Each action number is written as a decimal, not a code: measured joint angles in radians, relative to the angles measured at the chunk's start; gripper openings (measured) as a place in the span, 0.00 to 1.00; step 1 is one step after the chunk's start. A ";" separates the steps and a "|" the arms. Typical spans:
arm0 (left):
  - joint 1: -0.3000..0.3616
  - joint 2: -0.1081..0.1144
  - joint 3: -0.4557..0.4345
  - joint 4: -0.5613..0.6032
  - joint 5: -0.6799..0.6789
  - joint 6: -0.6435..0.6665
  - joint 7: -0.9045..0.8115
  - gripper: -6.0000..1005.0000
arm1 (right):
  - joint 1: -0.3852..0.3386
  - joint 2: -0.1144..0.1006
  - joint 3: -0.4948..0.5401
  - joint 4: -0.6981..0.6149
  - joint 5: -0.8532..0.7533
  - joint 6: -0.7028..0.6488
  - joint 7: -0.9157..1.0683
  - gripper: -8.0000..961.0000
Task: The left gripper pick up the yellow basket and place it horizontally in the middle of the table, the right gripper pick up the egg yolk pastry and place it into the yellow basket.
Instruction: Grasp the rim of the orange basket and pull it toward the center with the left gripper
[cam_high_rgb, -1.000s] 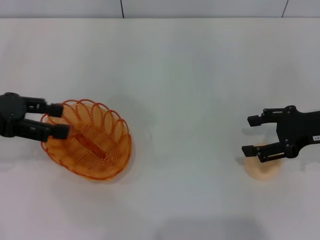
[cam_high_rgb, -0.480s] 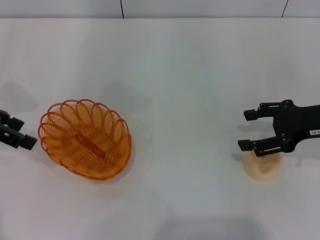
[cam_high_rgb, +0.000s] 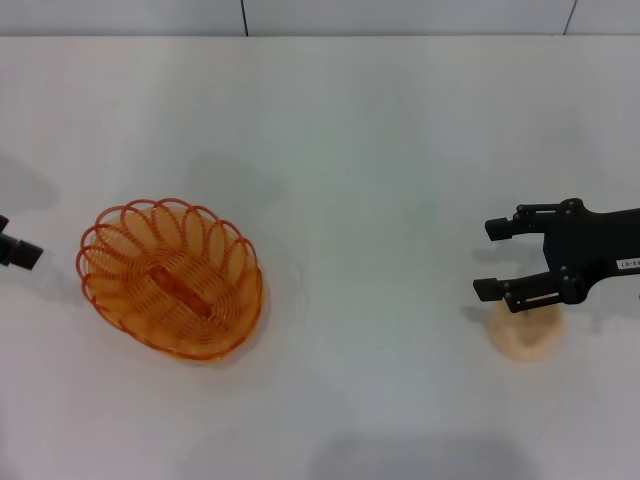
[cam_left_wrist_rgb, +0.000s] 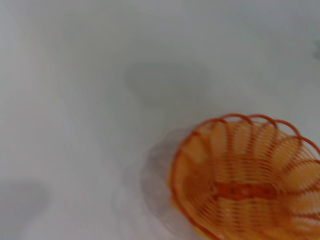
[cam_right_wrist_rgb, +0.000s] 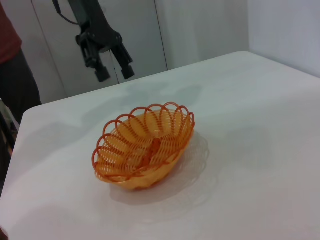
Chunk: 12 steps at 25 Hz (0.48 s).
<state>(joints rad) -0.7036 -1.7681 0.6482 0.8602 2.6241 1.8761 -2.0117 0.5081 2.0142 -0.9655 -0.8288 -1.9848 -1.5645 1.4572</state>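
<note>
The yellow basket (cam_high_rgb: 170, 278) lies upright and empty on the left part of the white table (cam_high_rgb: 380, 150), its long axis slanted. It also shows in the left wrist view (cam_left_wrist_rgb: 247, 180) and the right wrist view (cam_right_wrist_rgb: 145, 147). My left gripper (cam_high_rgb: 14, 250) is apart from the basket at the left edge; the right wrist view shows the left gripper (cam_right_wrist_rgb: 115, 74) open, empty and raised above the table. My right gripper (cam_high_rgb: 490, 259) is open just above the egg yolk pastry (cam_high_rgb: 525, 335), which lies on the table at the right, partly hidden under the lower finger.
A wall with panel seams runs behind the table's far edge (cam_high_rgb: 320, 36). A person in a dark red top (cam_right_wrist_rgb: 12, 75) stands beyond the table's far corner in the right wrist view.
My left gripper has let go of the basket's rim and pulled away to the left, almost out of the head view. My right gripper has shifted slightly left, uncovering more of the pastry.
</note>
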 joint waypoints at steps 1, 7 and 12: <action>0.002 -0.002 -0.003 0.000 0.000 -0.015 -0.007 0.88 | 0.000 0.000 0.000 0.000 0.000 0.000 0.000 0.87; 0.011 -0.018 -0.009 -0.009 0.011 -0.070 -0.038 0.88 | 0.003 0.000 -0.003 -0.006 0.000 0.000 0.000 0.87; 0.009 -0.031 -0.009 -0.011 0.015 -0.100 -0.044 0.88 | 0.009 0.000 -0.004 -0.004 0.000 0.000 0.000 0.87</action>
<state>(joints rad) -0.6941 -1.7995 0.6390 0.8490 2.6389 1.7762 -2.0556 0.5173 2.0141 -0.9693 -0.8327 -1.9849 -1.5646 1.4572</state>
